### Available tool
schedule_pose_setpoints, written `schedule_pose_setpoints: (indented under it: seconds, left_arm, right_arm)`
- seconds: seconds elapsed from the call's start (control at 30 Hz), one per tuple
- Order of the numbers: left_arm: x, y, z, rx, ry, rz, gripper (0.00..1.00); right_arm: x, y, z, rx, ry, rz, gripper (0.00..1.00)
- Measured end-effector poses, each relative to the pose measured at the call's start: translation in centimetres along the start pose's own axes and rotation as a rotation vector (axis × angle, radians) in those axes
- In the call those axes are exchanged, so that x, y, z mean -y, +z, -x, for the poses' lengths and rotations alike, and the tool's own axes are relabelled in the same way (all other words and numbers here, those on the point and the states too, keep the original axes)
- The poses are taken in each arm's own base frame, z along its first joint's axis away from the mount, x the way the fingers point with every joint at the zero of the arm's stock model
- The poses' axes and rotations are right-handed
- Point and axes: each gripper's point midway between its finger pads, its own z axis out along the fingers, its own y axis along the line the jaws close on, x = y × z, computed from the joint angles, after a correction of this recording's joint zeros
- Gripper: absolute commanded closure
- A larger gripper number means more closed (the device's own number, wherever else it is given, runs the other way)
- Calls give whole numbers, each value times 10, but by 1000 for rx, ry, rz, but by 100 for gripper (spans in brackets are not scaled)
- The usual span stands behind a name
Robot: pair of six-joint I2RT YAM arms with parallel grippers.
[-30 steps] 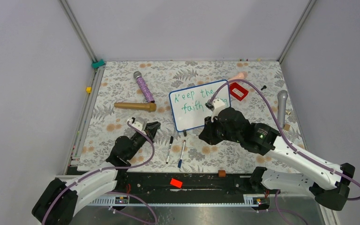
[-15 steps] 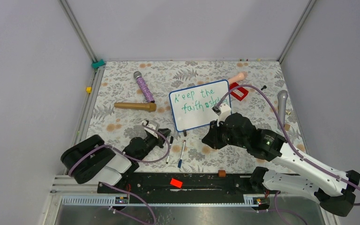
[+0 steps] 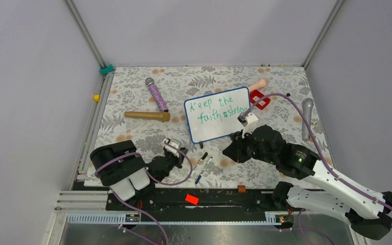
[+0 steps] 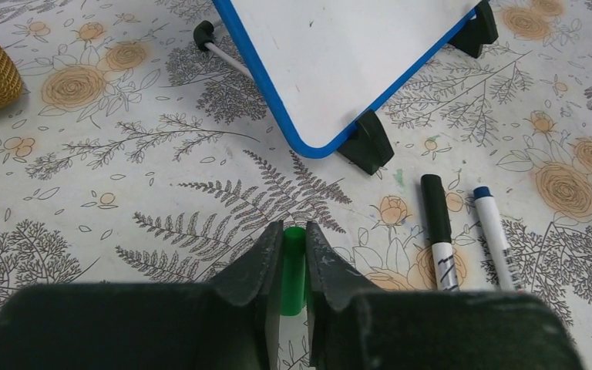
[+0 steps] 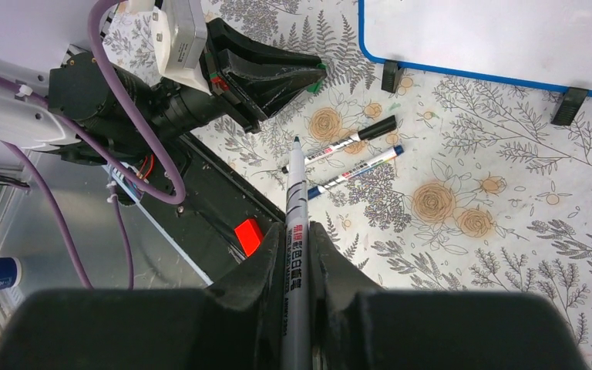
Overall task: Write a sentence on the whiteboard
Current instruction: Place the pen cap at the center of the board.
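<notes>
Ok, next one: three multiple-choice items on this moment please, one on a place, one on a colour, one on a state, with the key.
1. Where do the two loose markers lie relative to the whiteboard?
A. on it
B. on the mat at its near side
C. behind it
2. What colour is the sentence?
A. green
B. red
C. black
3. What is the right gripper doing?
A. open, empty
B. shut on nothing
C. shut on a marker
Key: 1 B, both wrist views show them on the mat; 2 A, the letters are green; 3 C, the barrel sits clamped between its jaws.
</notes>
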Motion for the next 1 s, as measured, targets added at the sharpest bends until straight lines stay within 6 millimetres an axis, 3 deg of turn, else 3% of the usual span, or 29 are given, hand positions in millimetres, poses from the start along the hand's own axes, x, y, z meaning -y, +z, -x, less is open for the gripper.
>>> schedule_pose_setpoints:
  seconds: [0.27,0.43,0.5,0.63,0.73,1.0]
  left_arm:
    - [-6,0,-1,-2,-16,35,79]
    - [-5,-1,-1,-5,-46,38,63]
    - [-3,-2,9,22,-80,32,57]
    - [7,-7,50,128,-203,-3,44]
    - [9,-19,63,128,-257,-15,42]
    - [6,-23,43,-193,-207,90,39]
  right_arm:
    - [2,1,0,1,-4,-9,100]
    - [2,2,0,-1,-10,-11,100]
    - [3,2,0,-3,-14,-13,100]
    - [3,3,-1,-7,-19,-16,100]
    - [4,3,-1,-8,-24,-16,100]
    - [6,0,-4,-18,-38,-22,100]
